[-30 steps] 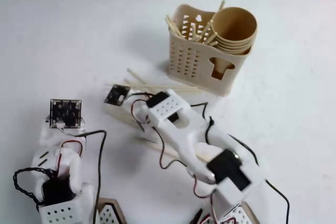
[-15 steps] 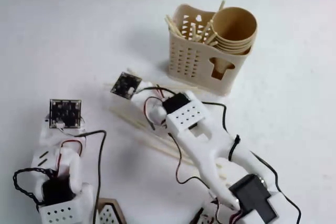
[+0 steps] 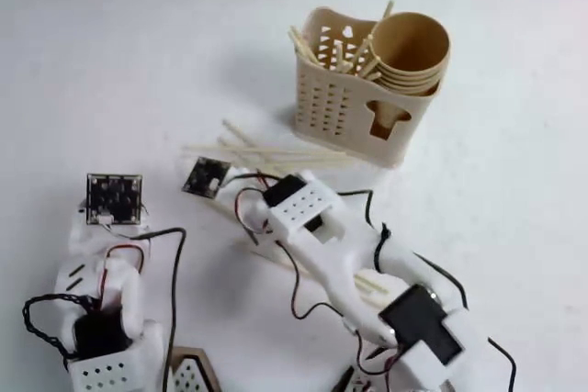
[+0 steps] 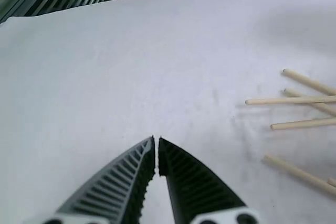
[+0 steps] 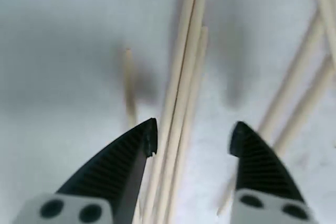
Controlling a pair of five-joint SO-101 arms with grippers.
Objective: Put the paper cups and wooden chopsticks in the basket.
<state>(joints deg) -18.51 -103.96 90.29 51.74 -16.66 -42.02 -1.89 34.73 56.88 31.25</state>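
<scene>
A cream plastic basket (image 3: 342, 103) stands at the back of the white table. It holds a stack of paper cups (image 3: 410, 50) and several wooden chopsticks (image 3: 310, 46). More loose chopsticks (image 3: 266, 151) lie scattered in front of it. My right arm (image 3: 305, 208) hangs over their near end. In the right wrist view, my right gripper (image 5: 193, 132) is open just above the table, with a bundle of chopsticks (image 5: 182, 98) running between its fingers. My left gripper (image 4: 156, 141) is shut and empty over bare table, left of some chopstick ends (image 4: 302, 100).
The left arm (image 3: 106, 291) rests at the front left with its black cable (image 3: 173, 268) looping beside it. Red and black wires (image 3: 276, 236) trail from the right arm. Bare table stretches to the left of and behind the basket.
My right arm swung its wrist back toward the basket, then forward and left again, ending over the near ends of the loose chopsticks. The left arm has stayed still.
</scene>
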